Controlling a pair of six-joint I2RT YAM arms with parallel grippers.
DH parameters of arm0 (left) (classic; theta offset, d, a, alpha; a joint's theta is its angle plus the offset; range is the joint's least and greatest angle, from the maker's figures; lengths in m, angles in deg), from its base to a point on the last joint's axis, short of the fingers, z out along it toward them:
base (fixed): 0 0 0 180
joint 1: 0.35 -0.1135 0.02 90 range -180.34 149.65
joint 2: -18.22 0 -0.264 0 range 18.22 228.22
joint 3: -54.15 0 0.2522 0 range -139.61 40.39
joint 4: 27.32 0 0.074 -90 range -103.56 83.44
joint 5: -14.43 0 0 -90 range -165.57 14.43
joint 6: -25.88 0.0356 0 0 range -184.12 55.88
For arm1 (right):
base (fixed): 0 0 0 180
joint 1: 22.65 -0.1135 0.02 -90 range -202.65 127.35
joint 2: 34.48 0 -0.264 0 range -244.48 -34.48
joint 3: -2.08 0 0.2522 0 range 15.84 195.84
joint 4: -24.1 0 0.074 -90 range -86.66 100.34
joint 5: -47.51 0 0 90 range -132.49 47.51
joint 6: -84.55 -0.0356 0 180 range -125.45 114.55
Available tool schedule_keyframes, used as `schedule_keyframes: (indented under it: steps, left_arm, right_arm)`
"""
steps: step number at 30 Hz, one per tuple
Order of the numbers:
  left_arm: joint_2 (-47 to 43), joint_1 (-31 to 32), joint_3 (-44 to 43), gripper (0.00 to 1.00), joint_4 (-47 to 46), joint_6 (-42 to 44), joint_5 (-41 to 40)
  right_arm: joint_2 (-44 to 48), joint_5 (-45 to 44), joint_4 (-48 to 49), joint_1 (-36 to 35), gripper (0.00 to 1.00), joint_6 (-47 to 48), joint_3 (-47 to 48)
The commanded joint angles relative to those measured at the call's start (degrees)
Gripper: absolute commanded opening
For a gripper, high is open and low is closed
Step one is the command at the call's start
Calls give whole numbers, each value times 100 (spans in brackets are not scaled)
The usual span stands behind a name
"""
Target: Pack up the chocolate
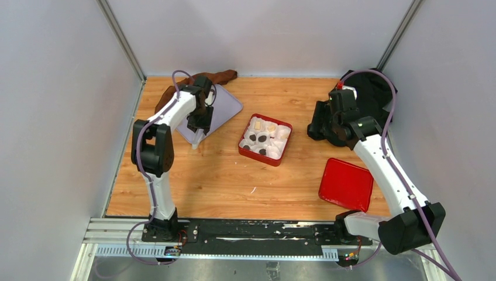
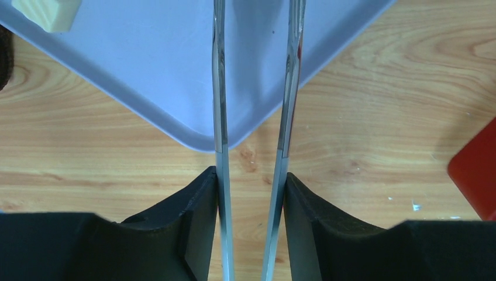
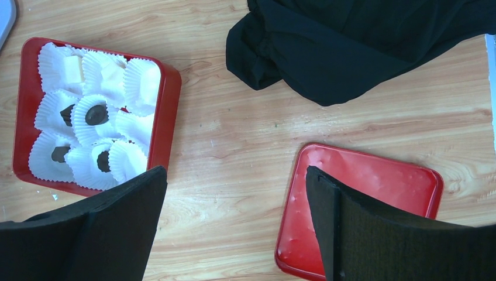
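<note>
Currently, left pincer (image 2: 257,23): hovering, gripping metal tongs, over the lavender tray's (image 2: 146,70) corner.
Right pincer (image 3: 234,175): gaping, released; boxed chocolate (image 3: 96,115) sitting ahead-left.

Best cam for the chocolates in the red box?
Right wrist: the box is close enough to tell dark chocolates from cream ones in their cups; one corner is hidden. Top external shows the whole box, but small. Left wrist catches only a red sliver at the right edge, likely its corner.

Pale cream square chocolate piece (image 2: 47,13): cut by my left camera's top edge.
Flat red plastic lid (image 3: 374,175): near part hidden behind my right claw's black pad (image 3: 398,240).
</note>
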Motion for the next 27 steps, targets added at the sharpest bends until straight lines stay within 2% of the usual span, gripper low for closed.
schedule_keyframes:
  steps: [1, 11, 27]
  left_arm:
    - [160, -69, -300, 46, -42, 146, -181]
    - [525, -170, -573, 47, -40, 0, -318]
    - [1002, -387, -1116, 47, -42, 18, 38]
  right_arm:
    - [3, -99, -118, 37, 92, 64, 102]
    - [-225, -64, -125, 45, 92, 92, 303]
    - [-263, -106, -107, 43, 93, 71, 297]
